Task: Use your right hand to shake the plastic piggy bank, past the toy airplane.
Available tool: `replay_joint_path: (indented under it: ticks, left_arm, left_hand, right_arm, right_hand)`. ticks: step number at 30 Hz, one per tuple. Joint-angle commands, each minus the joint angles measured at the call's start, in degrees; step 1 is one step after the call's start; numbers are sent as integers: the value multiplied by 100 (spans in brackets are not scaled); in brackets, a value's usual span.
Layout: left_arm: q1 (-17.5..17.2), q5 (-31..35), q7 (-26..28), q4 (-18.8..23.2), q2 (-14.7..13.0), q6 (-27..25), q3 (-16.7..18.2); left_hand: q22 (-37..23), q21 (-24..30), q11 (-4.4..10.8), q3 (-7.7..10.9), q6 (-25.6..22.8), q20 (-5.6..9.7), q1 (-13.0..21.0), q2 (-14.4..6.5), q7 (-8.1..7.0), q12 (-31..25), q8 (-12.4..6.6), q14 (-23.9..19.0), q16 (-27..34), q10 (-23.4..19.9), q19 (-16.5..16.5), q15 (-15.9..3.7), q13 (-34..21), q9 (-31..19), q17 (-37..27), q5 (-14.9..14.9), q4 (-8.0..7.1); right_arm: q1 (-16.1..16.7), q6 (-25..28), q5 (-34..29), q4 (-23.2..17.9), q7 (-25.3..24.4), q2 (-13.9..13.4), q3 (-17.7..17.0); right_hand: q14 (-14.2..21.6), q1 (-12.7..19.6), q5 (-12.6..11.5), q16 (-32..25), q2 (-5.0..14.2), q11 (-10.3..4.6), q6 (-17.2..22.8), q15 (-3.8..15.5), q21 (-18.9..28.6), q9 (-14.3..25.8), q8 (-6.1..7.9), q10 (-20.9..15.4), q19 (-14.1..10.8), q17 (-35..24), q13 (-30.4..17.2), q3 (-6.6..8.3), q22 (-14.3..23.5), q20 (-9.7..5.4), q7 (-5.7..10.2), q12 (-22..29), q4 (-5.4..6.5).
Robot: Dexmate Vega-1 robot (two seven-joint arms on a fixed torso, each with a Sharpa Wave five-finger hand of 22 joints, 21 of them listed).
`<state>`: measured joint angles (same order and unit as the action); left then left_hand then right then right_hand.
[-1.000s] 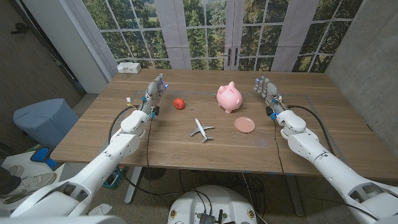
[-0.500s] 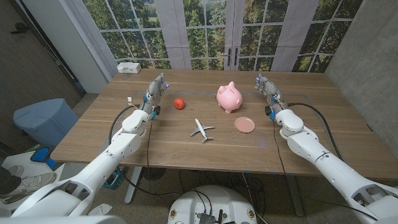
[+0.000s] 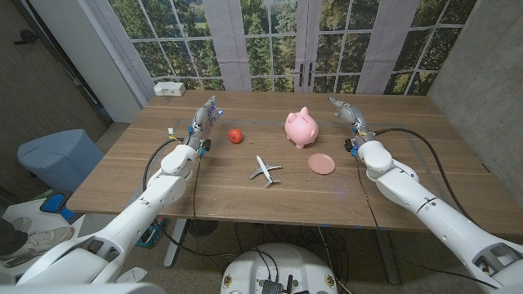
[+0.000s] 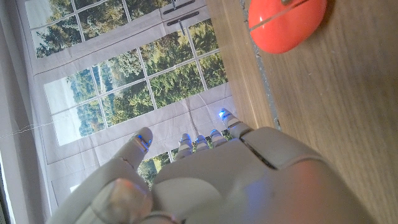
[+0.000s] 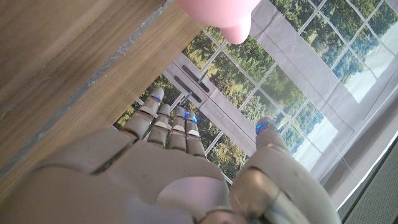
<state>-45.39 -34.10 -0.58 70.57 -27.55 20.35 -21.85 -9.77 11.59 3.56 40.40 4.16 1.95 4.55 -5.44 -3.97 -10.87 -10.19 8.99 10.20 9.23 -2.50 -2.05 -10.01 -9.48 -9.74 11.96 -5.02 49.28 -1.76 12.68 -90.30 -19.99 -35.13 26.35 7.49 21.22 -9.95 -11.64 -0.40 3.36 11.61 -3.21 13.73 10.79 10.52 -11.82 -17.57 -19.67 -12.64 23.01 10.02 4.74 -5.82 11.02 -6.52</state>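
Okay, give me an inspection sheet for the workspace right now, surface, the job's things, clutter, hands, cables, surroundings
Surface: wooden table, bare wood.
Job's things: pink piggy bank upright, untouched; toy airplane nearer the robot than the bank.
Clutter: red ball; pink plate; white box at the far left corner.
Hands: right hand open, beside the piggy bank with a gap; left hand open, left of the ball.
Cables: black cables along both arms.
Surroundings: big windows with trees; blue bin on the floor.
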Motion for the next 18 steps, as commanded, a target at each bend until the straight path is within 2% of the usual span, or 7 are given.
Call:
replay_joint_path:
  ticks: [1, 6, 11, 15, 18]
  left_arm:
    - [31, -29, -62, -84, 45, 84, 1]
    - [31, -29, -56, -80, 51, 85, 0]
    - [18, -25, -35, -67, 62, 118, 8]
    - [-4, -15, -22, -41, 62, 141, 10]
    - [-27, -24, -7, -21, 66, 154, 20]
  left_hand:
    - [-17, 27, -23, 8, -34, 272, -9, -314, 34, -34, -29, -41, 30, -38, -74, -303, -8, -18, -14, 19, 20]
    - [-18, 28, -31, 10, -46, 259, -14, -316, 46, -34, -29, -59, 32, -50, -92, -291, -7, -19, -15, 19, 28]
    - [-18, 30, -33, 10, -58, 239, -18, -315, 60, -36, -31, -74, 33, -66, -108, -291, -7, -19, -15, 19, 36]
    - [-19, 29, -39, 11, -61, 233, -20, -316, 62, -37, -29, -75, 30, -74, -114, -278, -7, -20, -15, 20, 41]
    - [-19, 28, -44, 12, -64, 231, -23, -315, 61, -38, -28, -80, 30, -84, -119, -274, -7, -20, -15, 20, 45]
  right_arm:
    - [-33, 1298, -721, -851, -190, -336, 230]
    - [-99, 1741, -887, -1080, -106, -440, 331]
    - [-162, 2191, -1122, -1318, -76, -532, 459]
    - [-236, 2598, -1287, -1540, 39, -617, 583]
    - [-256, 2620, -1370, -1598, 83, -658, 638]
  right_hand:
    - [-148, 97, -31, 24, -133, -20, -231, -16, -56, 18, -35, 215, -7, -4, -39, 2, 15, -40, 33, -27, -107]
    - [-275, 119, -54, 39, -200, -47, -400, -42, -110, 25, -33, 399, 59, 5, -61, -37, 15, -63, 6, -41, -152]
    - [-424, 141, -86, 55, -247, -68, -464, -41, -202, 32, 1, 510, 255, 7, -83, -71, 18, 113, 44, -26, -180]
    - [-506, 174, -117, 58, -285, -79, -539, -70, -219, 36, 4, 607, 296, 9, -98, -90, 22, 139, 41, -29, -204]
    - [-513, 181, -124, 54, -292, -72, -559, -75, -220, 37, 3, 621, 299, 9, -101, -94, 22, 139, 33, -26, -208]
